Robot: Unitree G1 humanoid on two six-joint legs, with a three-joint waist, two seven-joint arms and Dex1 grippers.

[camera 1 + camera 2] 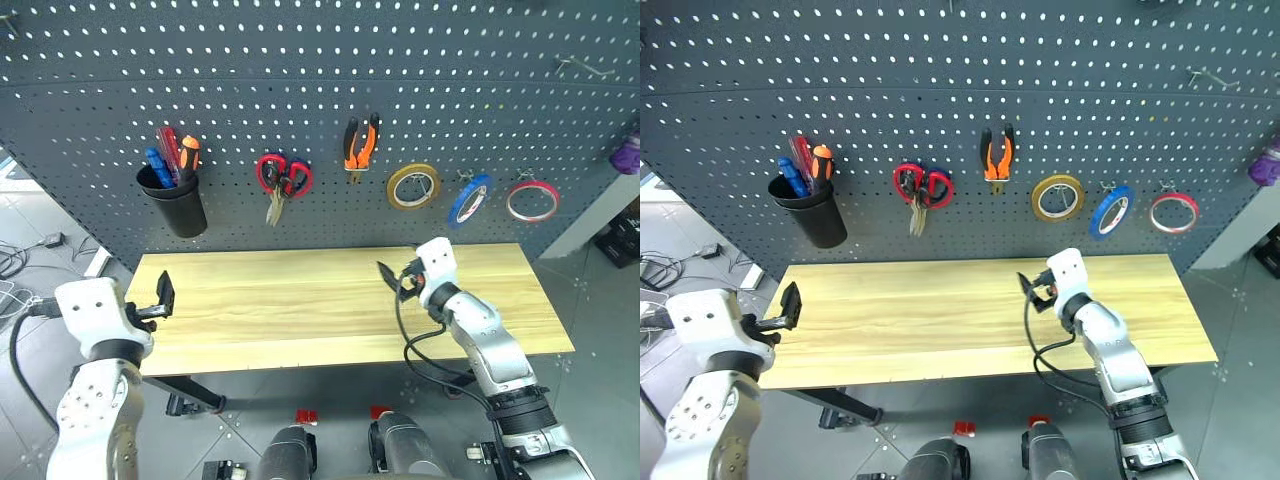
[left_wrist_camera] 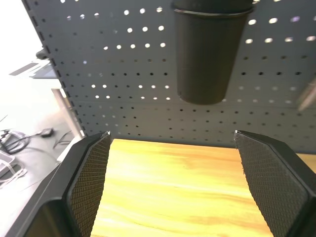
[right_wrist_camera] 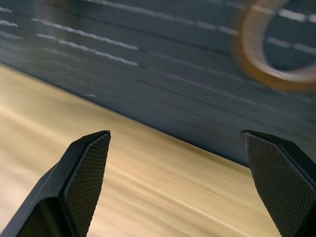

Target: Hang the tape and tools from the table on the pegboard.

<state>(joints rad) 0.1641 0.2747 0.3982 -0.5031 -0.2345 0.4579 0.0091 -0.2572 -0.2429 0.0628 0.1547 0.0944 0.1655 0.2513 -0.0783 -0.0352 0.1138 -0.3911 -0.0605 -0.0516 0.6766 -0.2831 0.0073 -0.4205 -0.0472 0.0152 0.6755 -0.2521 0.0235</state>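
Now I see the black cup on the pegboard holding screwdrivers; red tape and pliers hang there too, both jaws wide open over the bare counter.

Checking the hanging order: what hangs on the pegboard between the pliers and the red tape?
In the left eye view, two rolls hang between the pliers and the red tape: a yellow roll, then a blue roll.
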